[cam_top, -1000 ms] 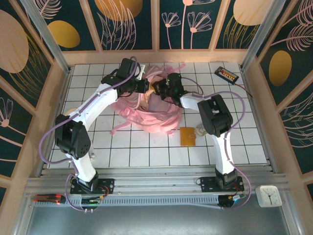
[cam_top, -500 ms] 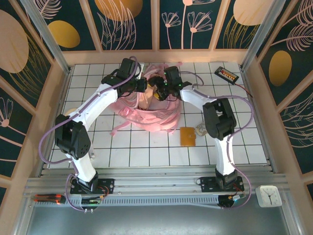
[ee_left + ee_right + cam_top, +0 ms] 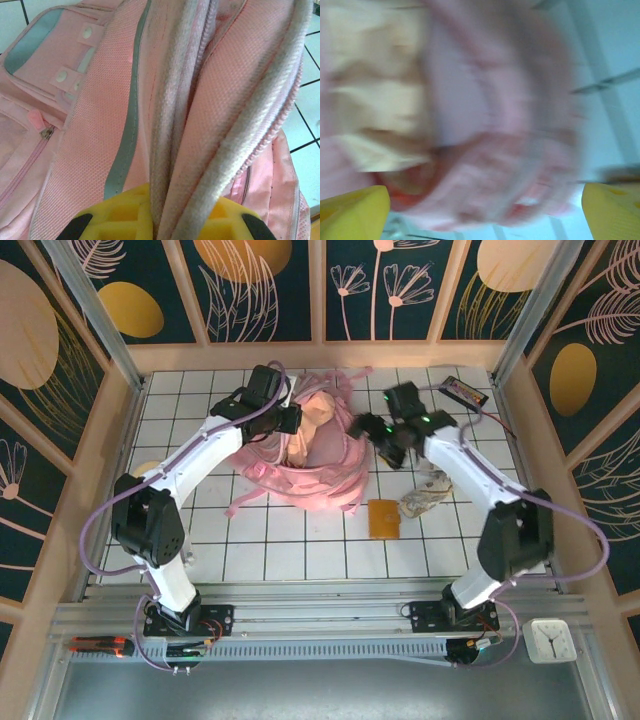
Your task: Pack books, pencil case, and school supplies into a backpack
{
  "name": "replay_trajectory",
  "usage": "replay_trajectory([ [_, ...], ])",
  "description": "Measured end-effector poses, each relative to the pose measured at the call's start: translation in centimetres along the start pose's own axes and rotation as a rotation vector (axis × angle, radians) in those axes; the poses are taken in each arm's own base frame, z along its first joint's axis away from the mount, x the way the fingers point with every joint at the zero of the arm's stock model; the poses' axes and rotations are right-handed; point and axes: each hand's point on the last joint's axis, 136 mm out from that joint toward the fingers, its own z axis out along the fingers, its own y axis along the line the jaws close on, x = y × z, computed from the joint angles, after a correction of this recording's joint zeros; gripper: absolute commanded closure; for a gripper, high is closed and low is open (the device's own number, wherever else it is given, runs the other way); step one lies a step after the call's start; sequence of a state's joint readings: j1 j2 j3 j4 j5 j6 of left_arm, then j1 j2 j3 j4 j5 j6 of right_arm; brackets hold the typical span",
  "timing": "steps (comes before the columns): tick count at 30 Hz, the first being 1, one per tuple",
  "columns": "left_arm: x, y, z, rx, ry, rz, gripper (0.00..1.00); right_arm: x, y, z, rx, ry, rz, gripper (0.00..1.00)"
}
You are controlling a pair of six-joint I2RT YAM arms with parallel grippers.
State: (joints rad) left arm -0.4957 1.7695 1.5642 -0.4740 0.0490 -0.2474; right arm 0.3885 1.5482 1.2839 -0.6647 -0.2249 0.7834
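Pink backpack (image 3: 312, 478) fabric sits clamped in the left gripper (image 3: 162, 226), while the right gripper (image 3: 362, 428) gapes wide, holding nothing.

Bare tiles (image 3: 290, 545) front-left of the backpack (image 3: 320, 478) give me passage. Left gripper (image 3: 293, 420) crowds its mouth; orange pad (image 3: 383, 518) and pale clutter (image 3: 425, 495), possibly cord, block front-right.

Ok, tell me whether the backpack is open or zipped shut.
Open: the left gripper holds the backpack's unzipped edge, and something crumpled and peach-coloured shows inside.
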Motion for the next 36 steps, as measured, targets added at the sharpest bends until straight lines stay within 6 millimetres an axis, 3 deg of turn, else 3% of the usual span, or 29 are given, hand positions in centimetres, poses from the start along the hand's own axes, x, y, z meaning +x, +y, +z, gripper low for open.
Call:
replay_trajectory([
  [1,0.1,0.0,0.0,0.003,-0.002,0.0,1.0,0.4,-3.6,-0.2,0.069,0.008,0.032,0.01],
  [4,0.3,0.0,-0.3,0.007,-0.005,0.006,1.0,2.4,-11.8,-0.2,0.217,0.053,0.145,0.01],
  [7,0.5,-0.1,-0.6,0.013,-0.01,0.008,1.0,4.3,-15.8,-0.2,0.287,0.089,0.216,0.01],
  [10,0.7,-0.1,-0.6,0.02,-0.01,0.008,1.0,4.2,-17.0,0.1,0.302,0.085,0.242,0.01],
  [19,1.0,-0.1,-1.0,0.026,-0.023,0.008,1.0,1.2,-20.4,3.3,0.365,0.073,0.31,0.01],
  [22,1.0,-0.2,-1.1,0.027,-0.024,0.009,1.0,0.7,-21.0,4.0,0.389,0.081,0.319,0.07],
  [27,1.0,-0.2,-1.1,0.028,-0.025,0.009,1.0,0.7,-21.2,3.9,0.408,0.088,0.314,0.3],
  [32,1.0,-0.2,-1.1,0.029,-0.023,0.012,1.0,-0.1,-20.2,4.1,0.384,0.066,0.277,0.34],
  [36,1.1,-0.3,-1.1,0.035,-0.02,0.019,1.0,-0.8,-17.2,3.3,0.36,0.042,0.211,0.36],
])
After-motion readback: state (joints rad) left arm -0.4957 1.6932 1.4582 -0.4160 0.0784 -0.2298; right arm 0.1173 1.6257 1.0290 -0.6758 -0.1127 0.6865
